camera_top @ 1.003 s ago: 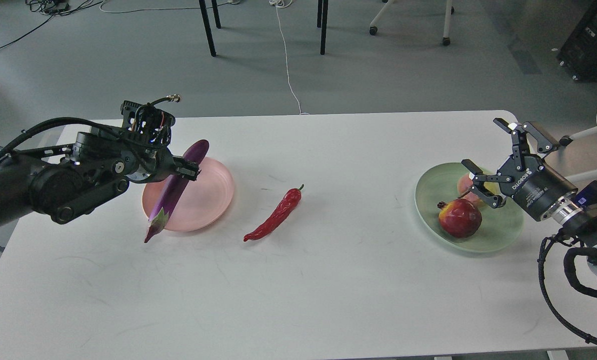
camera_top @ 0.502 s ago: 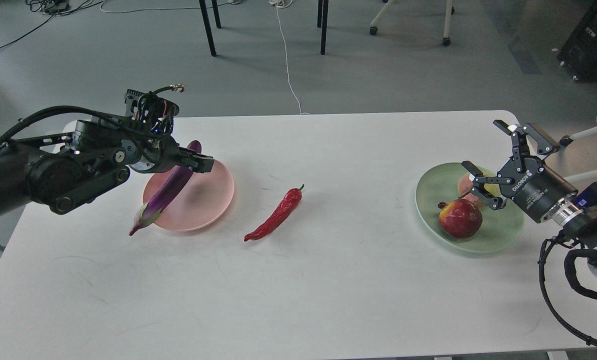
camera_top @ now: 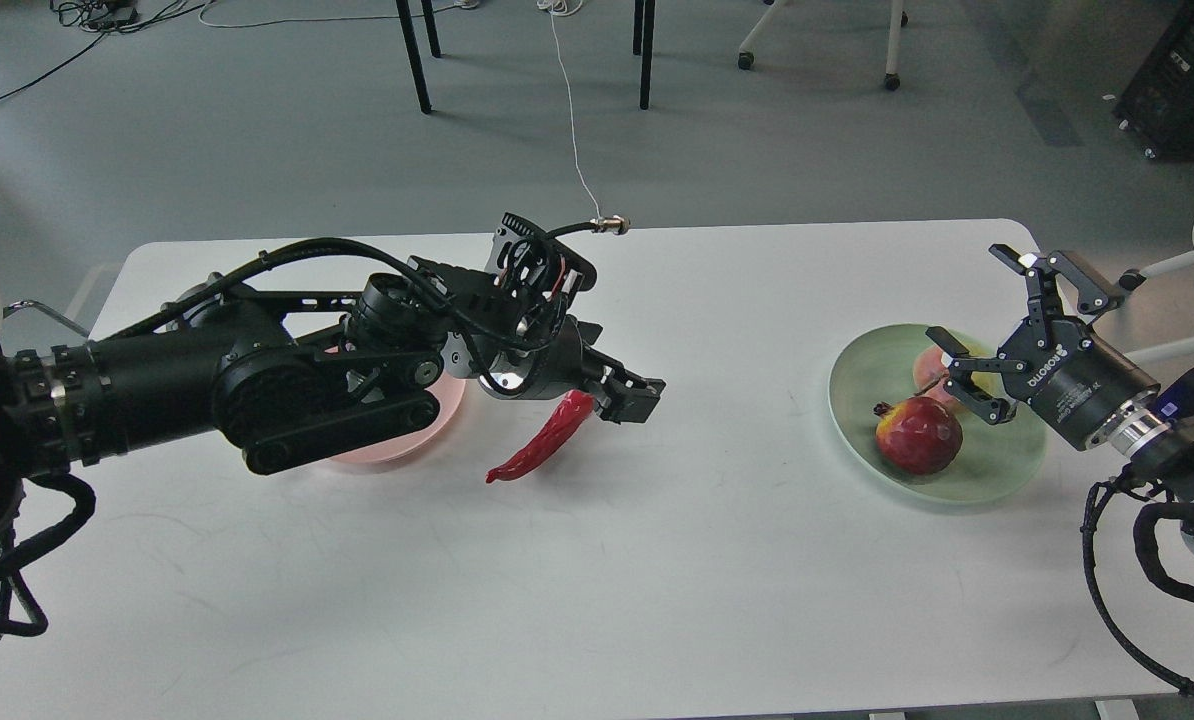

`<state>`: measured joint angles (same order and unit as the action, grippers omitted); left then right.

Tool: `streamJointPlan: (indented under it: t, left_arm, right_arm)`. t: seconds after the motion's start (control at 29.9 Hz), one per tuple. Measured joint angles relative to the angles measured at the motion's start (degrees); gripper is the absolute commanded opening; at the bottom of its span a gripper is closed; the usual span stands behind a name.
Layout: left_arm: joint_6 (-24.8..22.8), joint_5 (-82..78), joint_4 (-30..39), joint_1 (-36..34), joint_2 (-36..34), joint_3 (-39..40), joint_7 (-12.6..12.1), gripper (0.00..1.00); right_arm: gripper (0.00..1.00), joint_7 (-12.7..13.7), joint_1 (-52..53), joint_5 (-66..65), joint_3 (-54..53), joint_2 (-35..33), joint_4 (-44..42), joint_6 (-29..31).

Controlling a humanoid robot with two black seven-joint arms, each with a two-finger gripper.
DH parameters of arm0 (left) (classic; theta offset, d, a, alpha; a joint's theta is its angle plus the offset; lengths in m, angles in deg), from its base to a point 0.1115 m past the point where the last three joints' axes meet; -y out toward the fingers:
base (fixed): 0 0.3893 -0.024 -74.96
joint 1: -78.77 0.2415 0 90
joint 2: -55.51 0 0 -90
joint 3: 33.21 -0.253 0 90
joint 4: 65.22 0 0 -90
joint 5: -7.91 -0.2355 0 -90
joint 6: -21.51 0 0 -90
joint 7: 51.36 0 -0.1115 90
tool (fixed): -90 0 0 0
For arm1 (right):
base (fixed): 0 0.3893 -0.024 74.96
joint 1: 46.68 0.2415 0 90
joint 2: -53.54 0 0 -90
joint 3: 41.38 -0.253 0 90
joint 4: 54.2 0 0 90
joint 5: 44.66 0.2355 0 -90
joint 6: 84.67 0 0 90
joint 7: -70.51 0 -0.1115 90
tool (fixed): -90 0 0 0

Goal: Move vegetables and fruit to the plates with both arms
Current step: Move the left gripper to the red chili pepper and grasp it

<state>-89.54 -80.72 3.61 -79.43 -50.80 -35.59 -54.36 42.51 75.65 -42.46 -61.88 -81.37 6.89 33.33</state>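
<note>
The red chili pepper (camera_top: 542, 445) lies on the table; its upper end is hidden by my left gripper (camera_top: 632, 397), which sits right over that end. The gripper is dark and I cannot tell its fingers apart. My left arm covers most of the pink plate (camera_top: 397, 450), and the eggplant is hidden behind it. The dark red pomegranate-like fruit (camera_top: 919, 435) lies in the pale green plate (camera_top: 997, 475), with the yellow-green blushed fruit (camera_top: 929, 367) partly hidden behind it. My right gripper (camera_top: 967, 295) is open and empty just above the green plate's far right side.
The white table (camera_top: 657, 580) ends at its far edge near the top of the view. Chair and table legs (camera_top: 647, 55) and a white cable (camera_top: 572, 120) are on the floor beyond it.
My left gripper let go of the eggplant over the pink plate, and the arm swung right to the chili's upper end. The right arm has barely moved.
</note>
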Motion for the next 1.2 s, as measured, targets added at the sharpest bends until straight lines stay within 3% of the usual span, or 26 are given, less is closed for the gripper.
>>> streamJointPlan:
  t: [0.67,1.2]
  left_arm:
    - [-0.2,-9.6,0.2,9.7,-7.4,-1.0,0.4,0.97]
    - [-0.3,-9.0,0.3,11.7,-6.3,-0.4,0.0,0.95]
  right_arm:
    - [0.99,0.0,0.0,0.0,-0.2,0.0,0.4,0.0]
    - [0.99,0.0,0.0,0.0,-0.1,0.0,0.3,0.0]
